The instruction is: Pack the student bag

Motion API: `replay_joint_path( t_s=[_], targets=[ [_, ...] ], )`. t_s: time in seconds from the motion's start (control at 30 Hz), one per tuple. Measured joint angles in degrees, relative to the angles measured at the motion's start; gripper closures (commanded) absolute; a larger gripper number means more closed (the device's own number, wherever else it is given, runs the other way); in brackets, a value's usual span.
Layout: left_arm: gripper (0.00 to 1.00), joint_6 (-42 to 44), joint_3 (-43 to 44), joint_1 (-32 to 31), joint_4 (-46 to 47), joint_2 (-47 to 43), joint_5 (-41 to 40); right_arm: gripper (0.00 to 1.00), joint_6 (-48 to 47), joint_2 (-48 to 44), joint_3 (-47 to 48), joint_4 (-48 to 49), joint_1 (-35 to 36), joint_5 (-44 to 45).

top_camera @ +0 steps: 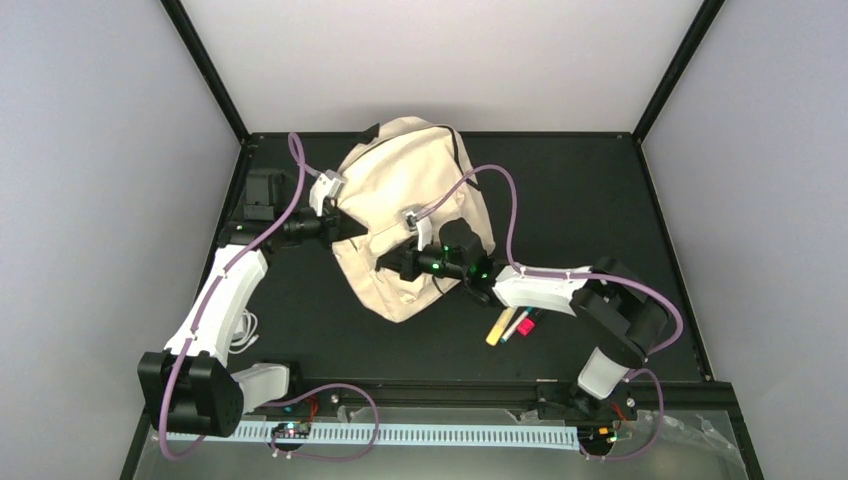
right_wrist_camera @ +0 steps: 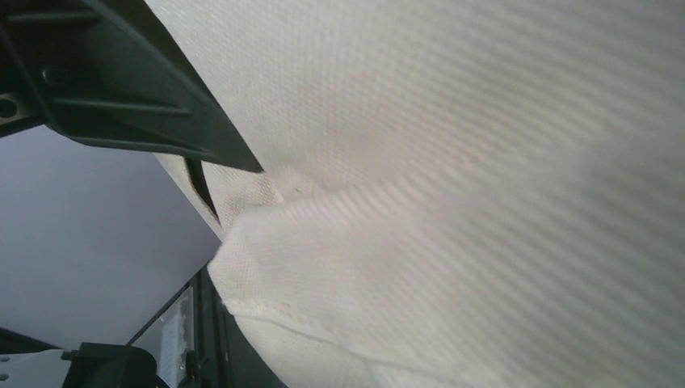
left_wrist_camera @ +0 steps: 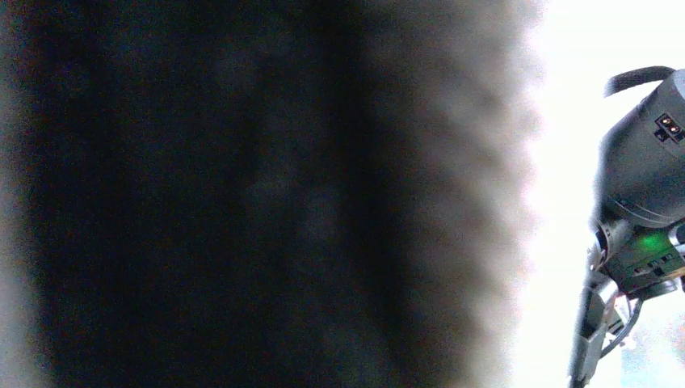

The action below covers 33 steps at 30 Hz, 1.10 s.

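White-shelled arms, black joints, purple cables (small green lights glowing).

L wrist cam: dark blur up close, prob. fabric of bag

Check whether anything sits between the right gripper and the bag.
Nothing visible. The right gripper sits directly on the student bag, jaws shut, with a fold of its cream fabric puckered at the fingertips.

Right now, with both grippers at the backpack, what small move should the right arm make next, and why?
Probably lift the right gripper slightly, pulling up the fold of the backpack that it pinches. The left gripper is shut at the bag's left edge, and the markers lie outside on the table.
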Motion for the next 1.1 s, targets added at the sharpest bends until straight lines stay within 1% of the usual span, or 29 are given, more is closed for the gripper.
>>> replay_joint_path(
  t_s=[0.13,0.2,0.4,0.57,0.7,0.87,0.97,1.1],
  targets=[
    [0.98,1.7,0.7,0.0,-1.6,0.0,-0.1,0.99,-0.7,-2.0,-2.2,-0.5,-0.6,0.7],
    [0.98,4.6,1.9,-0.3,-4.1,0.0,-0.1,0.99,-1.9,-4.9,-3.3,-2.6,-1.2,1.6],
    [0.98,18.6,9.9,-1.9,-16.3,0.2,-2.8,0.99,-7.0,-14.9,-5.4,-9.6,-5.5,4.4],
    [0.98,25.7,12.8,-2.0,-22.5,0.2,-3.9,0.99,-12.0,-18.7,-6.5,-16.2,-11.5,6.6],
    [0.98,28.6,13.1,-2.0,-24.5,0.2,-4.0,0.99,-14.6,-21.6,-9.6,-19.6,-18.7,7.5],
    [0.98,30.1,13.1,-2.4,-25.2,0.2,-4.0,0.99,-15.7,-25.0,-13.5,-19.7,-25.5,6.1],
    [0.98,30.6,13.2,-2.6,-25.4,0.2,-4.0,0.99,-15.8,-26.7,-14.3,-19.3,-27.8,4.5],
    [0.98,30.8,13.2,-2.6,-25.5,0.2,-4.0,0.99,-16.3,-26.4,-14.0,-19.3,-28.9,3.7]
  ],
)
